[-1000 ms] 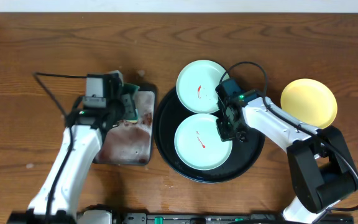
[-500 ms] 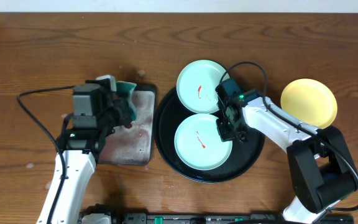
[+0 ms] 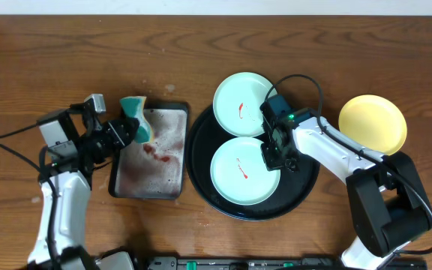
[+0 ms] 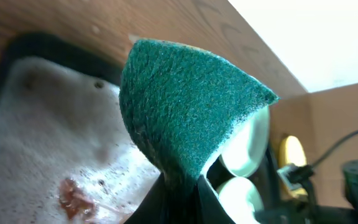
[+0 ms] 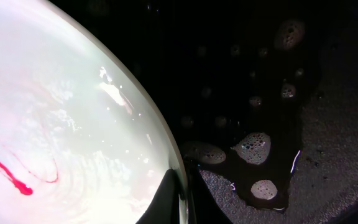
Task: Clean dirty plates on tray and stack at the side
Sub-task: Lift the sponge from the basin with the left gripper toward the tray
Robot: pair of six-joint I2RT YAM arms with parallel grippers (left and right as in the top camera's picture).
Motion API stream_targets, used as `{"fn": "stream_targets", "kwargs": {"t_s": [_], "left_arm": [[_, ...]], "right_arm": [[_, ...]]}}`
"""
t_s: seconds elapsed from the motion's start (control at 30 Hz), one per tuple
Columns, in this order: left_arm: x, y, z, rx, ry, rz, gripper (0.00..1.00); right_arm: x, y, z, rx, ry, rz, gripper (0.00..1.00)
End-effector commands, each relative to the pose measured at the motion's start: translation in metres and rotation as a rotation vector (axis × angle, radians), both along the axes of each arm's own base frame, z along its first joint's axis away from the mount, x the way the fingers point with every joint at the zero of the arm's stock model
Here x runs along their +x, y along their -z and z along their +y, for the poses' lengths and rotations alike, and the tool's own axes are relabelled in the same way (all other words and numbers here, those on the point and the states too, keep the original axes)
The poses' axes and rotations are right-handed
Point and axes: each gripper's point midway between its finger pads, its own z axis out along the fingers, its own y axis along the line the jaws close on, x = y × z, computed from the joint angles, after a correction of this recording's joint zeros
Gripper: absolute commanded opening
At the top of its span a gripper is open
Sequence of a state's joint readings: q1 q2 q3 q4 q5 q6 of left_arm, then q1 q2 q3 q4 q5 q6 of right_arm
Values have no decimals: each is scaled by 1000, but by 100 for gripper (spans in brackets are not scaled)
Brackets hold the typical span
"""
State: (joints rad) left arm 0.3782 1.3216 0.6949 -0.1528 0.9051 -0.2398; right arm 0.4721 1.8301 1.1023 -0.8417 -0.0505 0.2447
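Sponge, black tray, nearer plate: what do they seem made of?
The sponge: likely foam with a rough, fibrous green scouring face. The black tray: glossy, smooth, suds beading on it; plastic or lacquer, cannot tell. The nearer plate: shiny pale mint-white with bright highlights; glazed ceramic or melamine.

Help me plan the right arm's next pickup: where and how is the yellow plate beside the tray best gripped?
Grip the yellow plate by its thin raised rim, probably at the left edge facing the tray. It lies flat and upright on the table and is shallow, so nothing else gives purchase. Come from above, one finger inside the rim, one outside.
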Motion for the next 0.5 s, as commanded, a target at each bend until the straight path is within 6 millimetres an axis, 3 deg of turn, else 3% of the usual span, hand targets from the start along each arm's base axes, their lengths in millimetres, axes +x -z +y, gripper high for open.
{"fn": "stream_targets", "kwargs": {"t_s": [0.0,0.47], "left_arm": [[-5,-7,-11,-121,70,-17,7],[-2,-12,-12,-144,96,-53,7]], "right_arm": [[-5,7,-12,-56,9,18,1],[-5,7,-12,-56,9,18,1]]}}
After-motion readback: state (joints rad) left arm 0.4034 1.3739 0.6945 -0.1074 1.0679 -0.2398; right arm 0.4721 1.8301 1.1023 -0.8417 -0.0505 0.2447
